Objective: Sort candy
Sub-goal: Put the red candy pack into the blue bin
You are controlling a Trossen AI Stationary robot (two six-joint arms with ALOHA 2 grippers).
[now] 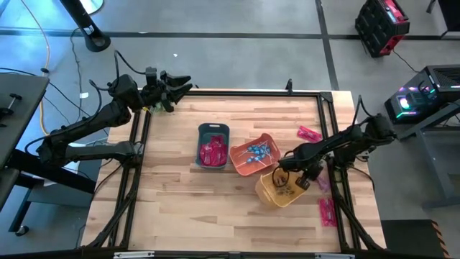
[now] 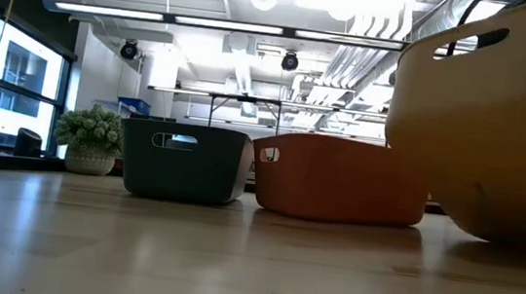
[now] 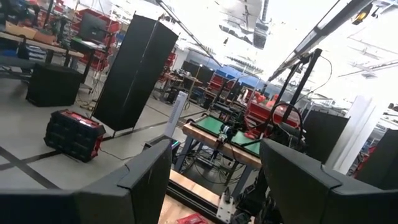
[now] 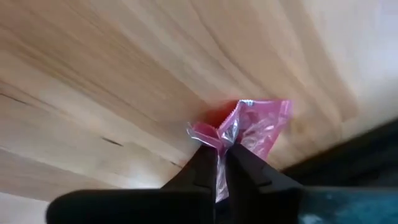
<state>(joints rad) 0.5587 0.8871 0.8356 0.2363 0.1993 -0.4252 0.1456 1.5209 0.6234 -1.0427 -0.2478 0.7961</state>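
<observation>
Right wrist view: right claw (image 4: 221, 163) clenched on a pink candy packet (image 4: 252, 130) lying on the table (image 4: 93, 74), beside the yellow bin (image 1: 277, 188). Left claw (image 1: 178, 83) spread wide, raised past the table's far-left corner.

bright overhead glare, soft focus

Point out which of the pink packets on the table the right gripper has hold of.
The pink packet pinched in the right gripper, beside the yellow bin. The other loose packets lie untouched along the table's right edge.
</observation>
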